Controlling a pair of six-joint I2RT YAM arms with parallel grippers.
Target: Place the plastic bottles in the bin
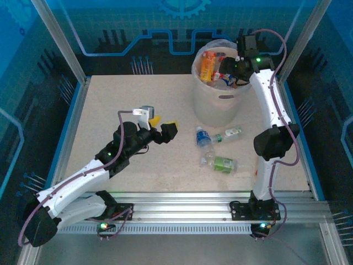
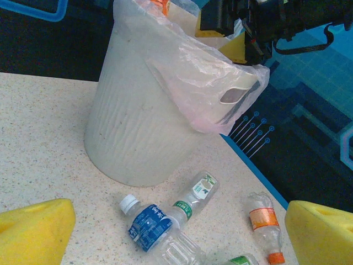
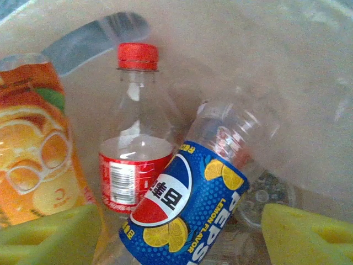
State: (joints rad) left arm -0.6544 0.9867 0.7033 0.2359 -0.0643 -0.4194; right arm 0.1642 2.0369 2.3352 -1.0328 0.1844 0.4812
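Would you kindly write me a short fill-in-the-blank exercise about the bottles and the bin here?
1. The Pepsi bottle rests inside the off-white ____.
2. The bottle with the red label has a ____ cap.
3. On the table, the blue-labelled bottle has a ____ cap.
4. The left arm's jaws stand ____.
Missing words: bin; red; white; open.
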